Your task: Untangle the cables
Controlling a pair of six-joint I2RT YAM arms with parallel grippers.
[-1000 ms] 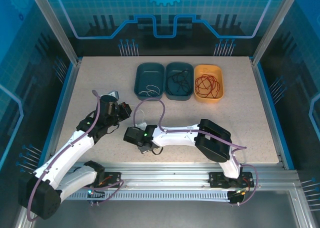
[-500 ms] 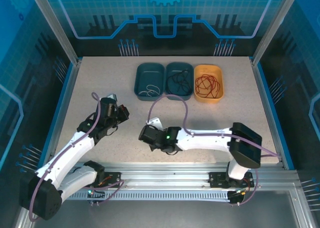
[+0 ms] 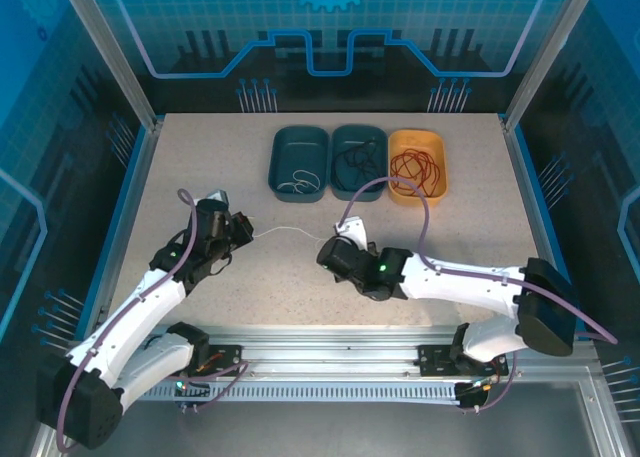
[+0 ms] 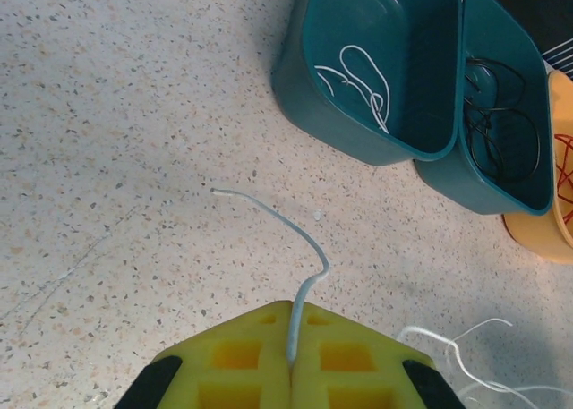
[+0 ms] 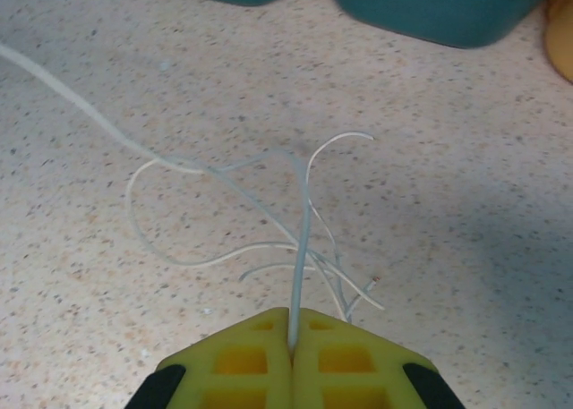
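Closest in, the left gripper (image 3: 243, 231) and the right gripper (image 3: 328, 247) are both found well above the table (image 3: 180, 177). The left one sits toward the left side and the right one around the middle, with a gap between them.

On the left wrist view, the yellow pads (image 4: 269, 378) are seen pressed together with the white cable (image 4: 309, 275) pinched in the seam. A short tail is seen curling out ahead of the jaws, its free tip hanging above the speckled top.

Same deal on the right wrist view. The pads (image 5: 322, 382) are clamped tight on that same white cable, which is seen running straight up out of the seam. It goes into a loose mess of loops hanging above the table just ahead, and one strand is carried off to the upper left of that view. From above, that stretch is seen spanning the gap between the two grippers in a shallow arc, not quite pulled straight.

Farther back, three bins are lined up side by side near the far edge:
- a second white cable (image 3: 298, 185) is coiled in the left teal bin (image 3: 300, 130)
- the black cable (image 3: 357, 162) is piled in the middle teal bin (image 3: 360, 128)
- the red cable (image 3: 415, 167) is looped in the orange bin (image 3: 417, 133) on the right

All three are well apart from the held cable, btw
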